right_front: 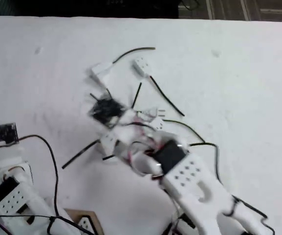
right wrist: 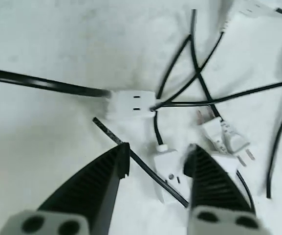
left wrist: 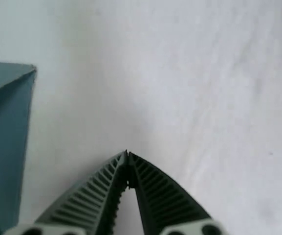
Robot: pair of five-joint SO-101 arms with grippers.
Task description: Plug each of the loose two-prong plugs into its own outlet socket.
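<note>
Your right hand [right wrist: 158,151] is spread, with a white socket [right wrist: 167,171] lying between its fingers [right wrist: 106,171] and a two-prong plug [right wrist: 214,129] just beside it. Both look light, hard plastic (stiff cords [right wrist: 199,63] may tug back); pinch the plug's flat sides.

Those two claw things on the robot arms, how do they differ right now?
The left gripper has its jaws shut; the right gripper has its jaws open. The left gripper hangs over bare table; the right gripper is over tangled black cords, with a white cord end between its jaws. Both have dark ribbed jaws.
</note>
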